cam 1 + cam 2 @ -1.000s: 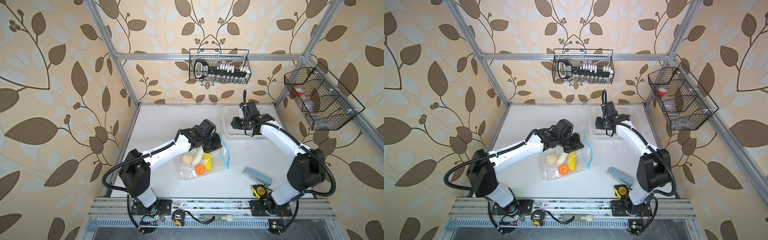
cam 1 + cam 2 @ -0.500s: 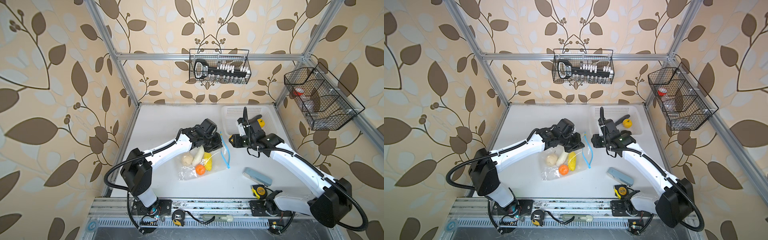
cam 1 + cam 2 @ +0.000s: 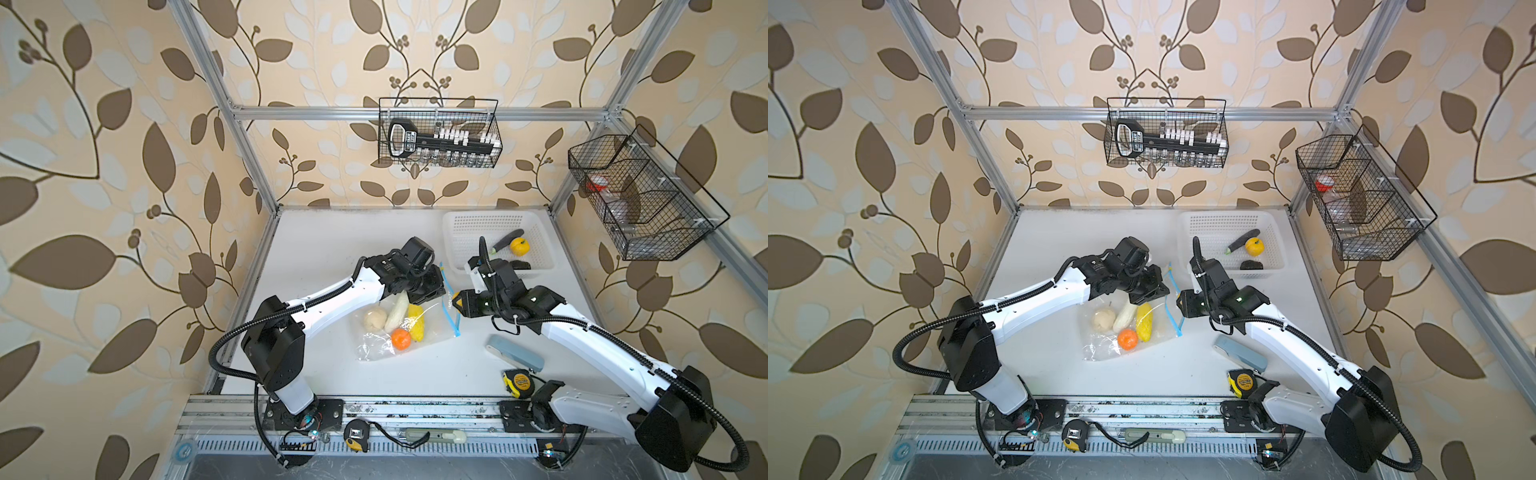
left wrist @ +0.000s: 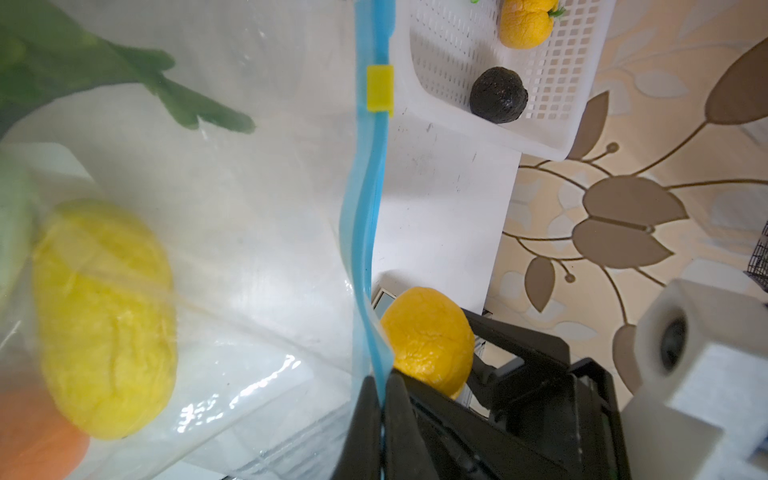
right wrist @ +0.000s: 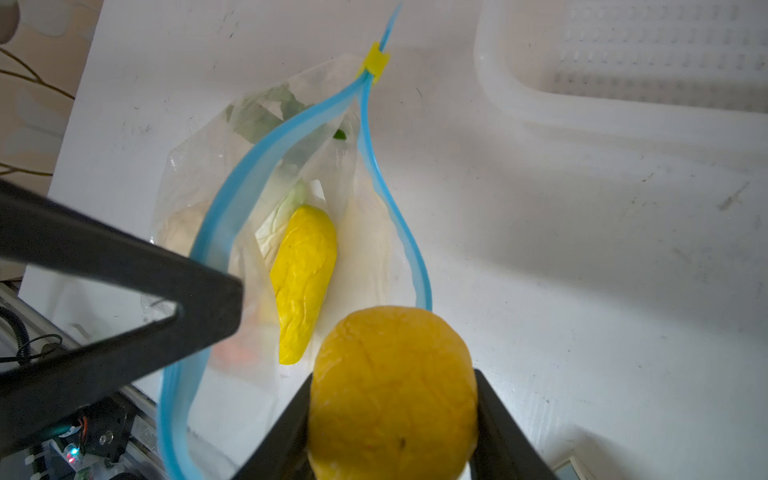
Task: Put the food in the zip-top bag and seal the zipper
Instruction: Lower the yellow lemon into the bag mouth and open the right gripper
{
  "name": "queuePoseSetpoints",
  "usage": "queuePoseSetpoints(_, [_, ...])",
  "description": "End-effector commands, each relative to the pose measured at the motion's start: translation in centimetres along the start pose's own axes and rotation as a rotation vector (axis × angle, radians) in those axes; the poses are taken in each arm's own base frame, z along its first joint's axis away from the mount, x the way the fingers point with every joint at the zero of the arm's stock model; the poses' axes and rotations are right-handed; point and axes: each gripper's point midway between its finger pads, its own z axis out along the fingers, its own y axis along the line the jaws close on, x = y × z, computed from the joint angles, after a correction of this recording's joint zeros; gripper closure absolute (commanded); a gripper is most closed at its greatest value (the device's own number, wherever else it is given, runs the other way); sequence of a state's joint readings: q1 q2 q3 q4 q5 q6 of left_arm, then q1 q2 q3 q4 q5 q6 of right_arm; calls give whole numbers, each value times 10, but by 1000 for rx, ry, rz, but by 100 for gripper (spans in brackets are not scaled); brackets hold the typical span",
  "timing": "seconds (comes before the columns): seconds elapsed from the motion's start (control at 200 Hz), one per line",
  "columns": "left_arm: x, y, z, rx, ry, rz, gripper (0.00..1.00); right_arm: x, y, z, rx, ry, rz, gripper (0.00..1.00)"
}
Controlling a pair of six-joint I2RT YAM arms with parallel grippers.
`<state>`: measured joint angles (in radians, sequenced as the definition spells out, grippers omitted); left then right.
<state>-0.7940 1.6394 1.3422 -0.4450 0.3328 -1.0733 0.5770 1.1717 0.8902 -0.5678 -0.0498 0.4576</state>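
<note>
The clear zip-top bag (image 3: 432, 328) lies mid-table, its mouth open toward my right gripper. It holds beige (image 3: 375, 320), pale green-white (image 3: 395, 313), yellow (image 3: 417, 326), orange (image 3: 401, 338) and leafy green (image 4: 124, 70) food. My left gripper (image 4: 380, 386) is shut on the upper lip of the blue zipper (image 4: 361, 216), holding it up. The yellow slider (image 5: 375, 62) sits at the zipper's far end. My right gripper (image 5: 392, 382) is shut on a round orange-yellow fruit (image 5: 392, 395), just outside the bag's mouth (image 3: 456, 300).
The white basket (image 3: 469, 232) at the back right holds a yellow pepper (image 3: 519, 246), a dark green cucumber (image 3: 507, 240) and a dark round piece (image 3: 519, 264). A blue-grey case (image 3: 514, 353) and a tape measure (image 3: 518, 383) lie front right. Wire baskets hang on the walls.
My right arm has swung from the white basket down to the bag's mouth, carrying the orange-yellow fruit. The left gripper has kept its hold on the zipper lip.
</note>
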Motion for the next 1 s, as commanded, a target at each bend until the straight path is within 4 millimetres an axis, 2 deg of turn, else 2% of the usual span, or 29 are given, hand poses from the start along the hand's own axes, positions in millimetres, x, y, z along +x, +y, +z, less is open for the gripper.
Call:
queuePoseSetpoints(0.0, [1, -20, -6, 45, -10, 41, 100, 6, 7, 10, -24, 16, 1, 52])
queuePoseSetpoints(0.175, [2, -21, -7, 47, -10, 42, 100, 11, 12, 18, -31, 32, -9, 52])
queuePoseSetpoints(0.465, [3, -22, -9, 51, -13, 44, 100, 24, 6, 33, -15, 71, -12, 52])
queuePoseSetpoints(0.765, [3, -22, -10, 52, -16, 46, 100, 28, 3, 38, -1, 83, -14, 51])
queuePoseSetpoints(0.995, [3, -21, -10, 51, -15, 47, 100, 27, 2, 37, -1, 73, -12, 45])
